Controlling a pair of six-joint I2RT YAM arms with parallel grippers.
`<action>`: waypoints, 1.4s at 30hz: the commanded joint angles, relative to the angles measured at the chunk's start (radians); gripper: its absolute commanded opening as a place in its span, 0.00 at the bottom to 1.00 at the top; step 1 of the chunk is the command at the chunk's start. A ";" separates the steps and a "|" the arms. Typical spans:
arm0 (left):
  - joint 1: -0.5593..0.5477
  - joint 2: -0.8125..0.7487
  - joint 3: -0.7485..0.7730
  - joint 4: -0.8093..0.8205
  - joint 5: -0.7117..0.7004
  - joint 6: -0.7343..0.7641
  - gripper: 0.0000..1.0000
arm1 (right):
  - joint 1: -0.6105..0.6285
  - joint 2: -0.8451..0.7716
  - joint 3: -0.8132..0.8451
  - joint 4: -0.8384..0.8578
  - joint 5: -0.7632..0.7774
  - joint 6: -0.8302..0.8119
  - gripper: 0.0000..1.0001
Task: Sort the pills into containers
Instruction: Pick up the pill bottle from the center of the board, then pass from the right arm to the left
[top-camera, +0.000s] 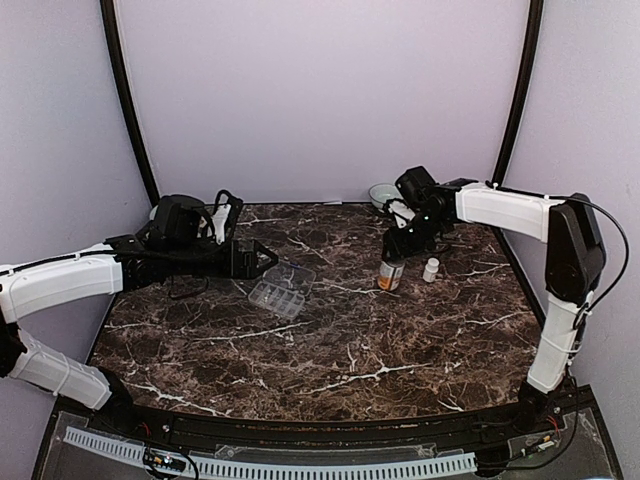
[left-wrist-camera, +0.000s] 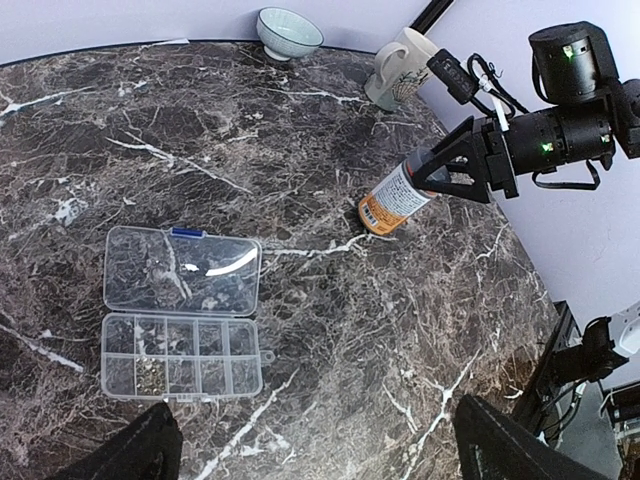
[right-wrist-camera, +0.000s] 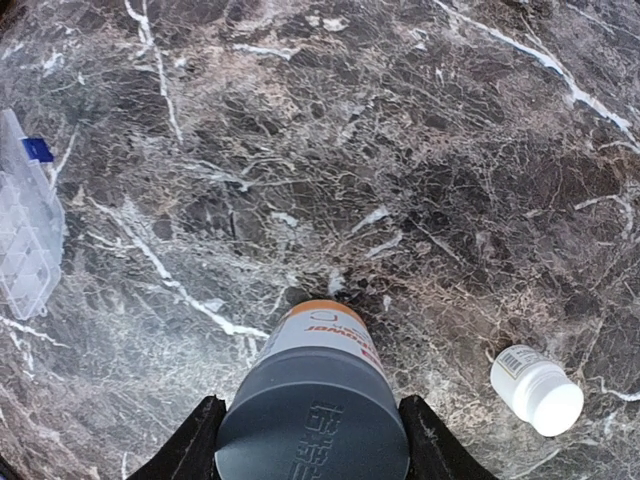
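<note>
The clear organizer box (top-camera: 280, 288) lies open on the marble table, lid folded back; it also shows in the left wrist view (left-wrist-camera: 182, 357) and at the left edge of the right wrist view (right-wrist-camera: 25, 235). Small tan pieces (left-wrist-camera: 150, 372) lie in one compartment. My left gripper (top-camera: 265, 262) (left-wrist-camera: 320, 450) is open and empty, hovering near the box. My right gripper (top-camera: 400, 245) (right-wrist-camera: 312, 440) is shut on the grey cap of an orange pill bottle (top-camera: 391, 274) (left-wrist-camera: 393, 198) (right-wrist-camera: 320, 335), which leans with its base at the table surface.
A small white bottle (top-camera: 431, 269) (right-wrist-camera: 537, 389) stands right of the orange one. A ceramic bowl (top-camera: 381, 194) (left-wrist-camera: 290, 32) and a mug (left-wrist-camera: 400, 68) sit at the back edge. Curtain walls enclose the table.
</note>
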 joint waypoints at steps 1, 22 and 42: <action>0.002 -0.003 -0.012 0.037 0.038 -0.012 0.98 | 0.009 -0.088 0.006 0.046 -0.076 0.033 0.25; 0.001 0.088 -0.016 0.234 0.275 -0.030 0.99 | 0.071 -0.271 0.026 0.118 -0.308 0.186 0.22; 0.004 0.245 -0.009 0.743 0.420 -0.296 0.99 | 0.131 -0.378 0.000 0.322 -0.496 0.396 0.21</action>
